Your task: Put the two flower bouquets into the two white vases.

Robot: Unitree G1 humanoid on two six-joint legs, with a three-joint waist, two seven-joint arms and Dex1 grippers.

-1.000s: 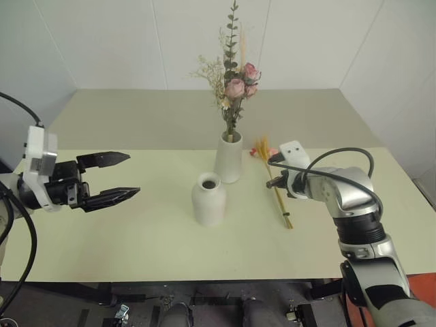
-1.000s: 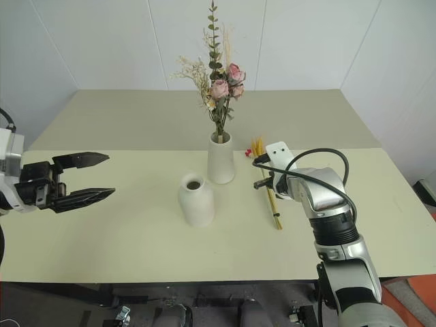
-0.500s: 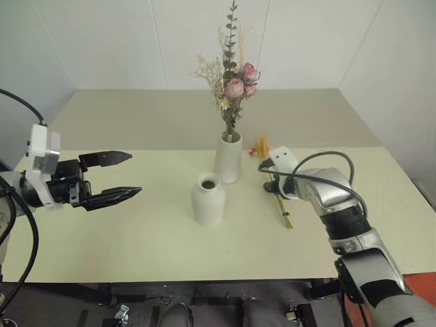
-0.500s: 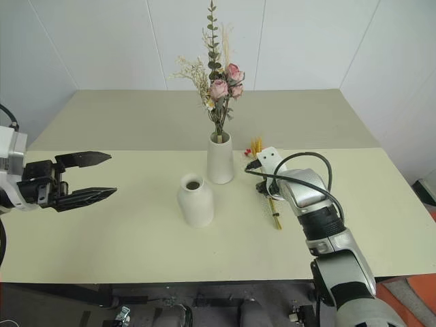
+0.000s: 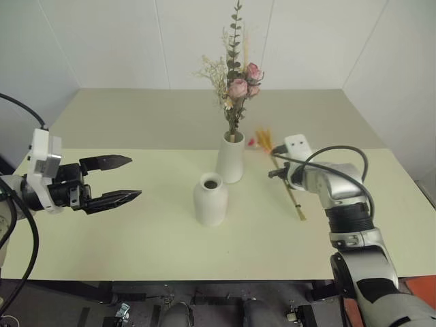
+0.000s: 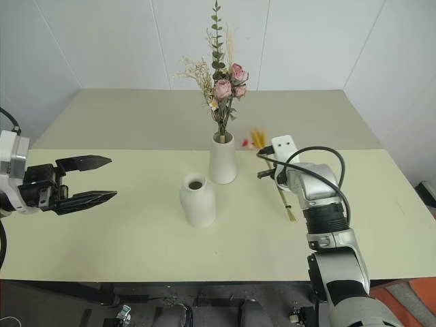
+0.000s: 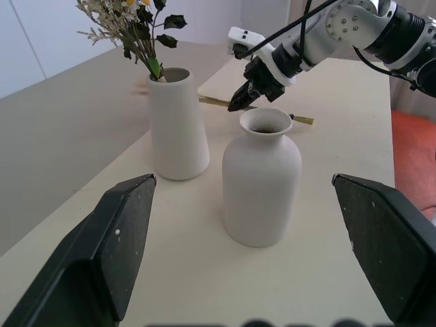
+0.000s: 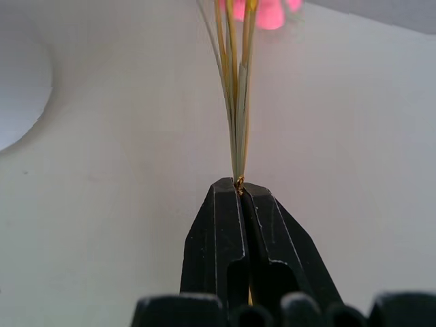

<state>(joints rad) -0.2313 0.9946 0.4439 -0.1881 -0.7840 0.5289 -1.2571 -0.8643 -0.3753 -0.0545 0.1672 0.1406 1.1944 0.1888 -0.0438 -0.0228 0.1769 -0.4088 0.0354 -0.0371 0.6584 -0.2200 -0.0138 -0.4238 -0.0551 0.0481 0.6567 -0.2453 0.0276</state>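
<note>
1. Matte white tall vase (image 5: 230,157) at frame centre holds the bushy bouquet (image 5: 234,82) upright.
2. The rounder, narrow-necked short vase (image 5: 210,199) stands just beside it, lower left, mouth bare.
3. Right tool (image 8: 241,187), fingers together, is clamped on the thin yellow stalk bundle (image 5: 285,178), right of centre over the pale worktop (image 5: 170,238).
4. Left tool (image 5: 121,179), far left, has its fingers apart, holding nothing.

I see a pale cream table (image 5: 136,245) spreading beneath and ahead of both hands; plain white wall panels (image 5: 102,41) rise beyond them; an orange-red patch (image 7: 412,157) lies past the table's edge.
</note>
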